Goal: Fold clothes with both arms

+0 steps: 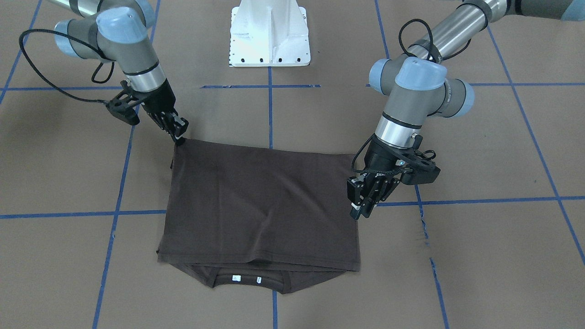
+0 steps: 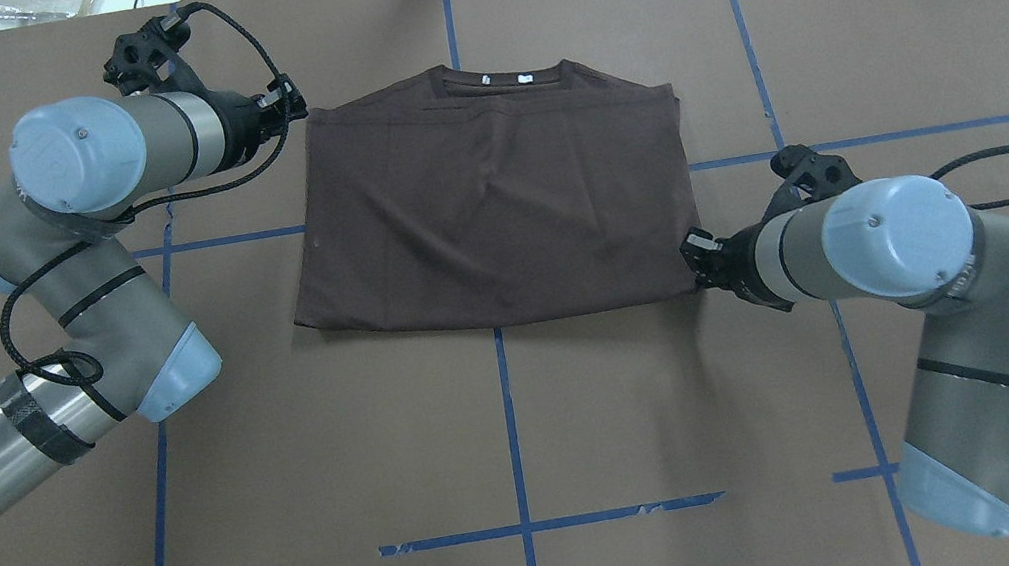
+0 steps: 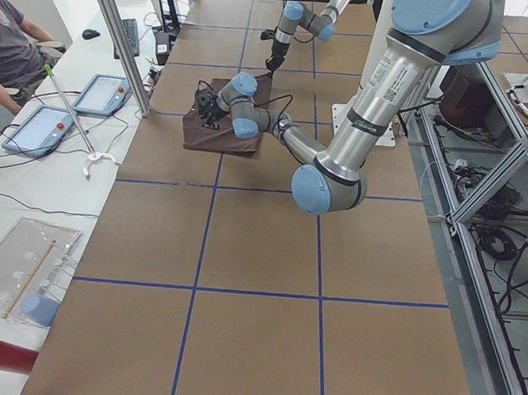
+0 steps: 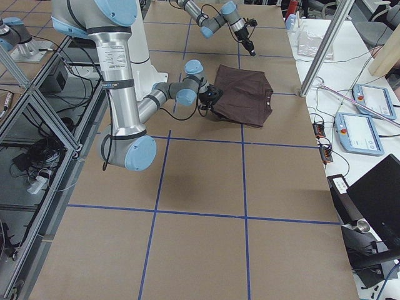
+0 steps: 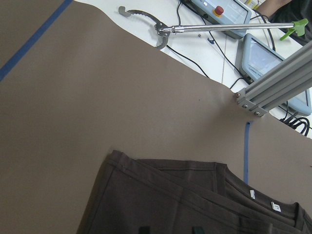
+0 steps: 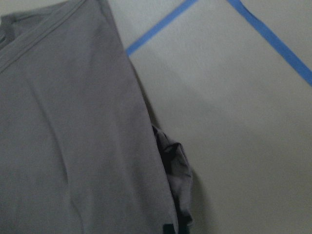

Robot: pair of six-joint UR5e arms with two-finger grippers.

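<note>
The dark brown T-shirt [image 1: 260,205] lies folded into a rectangle on the table, its collar and white neck tags [image 2: 503,79] at the far edge. My left gripper [image 2: 296,105] hovers by the shirt's far-left corner [image 5: 114,158]. It also shows in the front view [image 1: 360,211]. Its fingertips [image 5: 195,229] stand apart, open and empty. My right gripper [image 1: 180,136] is at the near-right corner [image 2: 681,280]. It looks shut on a pinch of bunched cloth [image 6: 176,195]. Chest lettering is hidden.
The white robot base [image 1: 269,41] stands at the near middle edge. Blue tape lines [image 2: 511,424] grid the brown table. Beyond the far edge are an aluminium post [image 5: 273,83], tablets [image 5: 263,53] and a metal grabber tool [image 5: 195,28].
</note>
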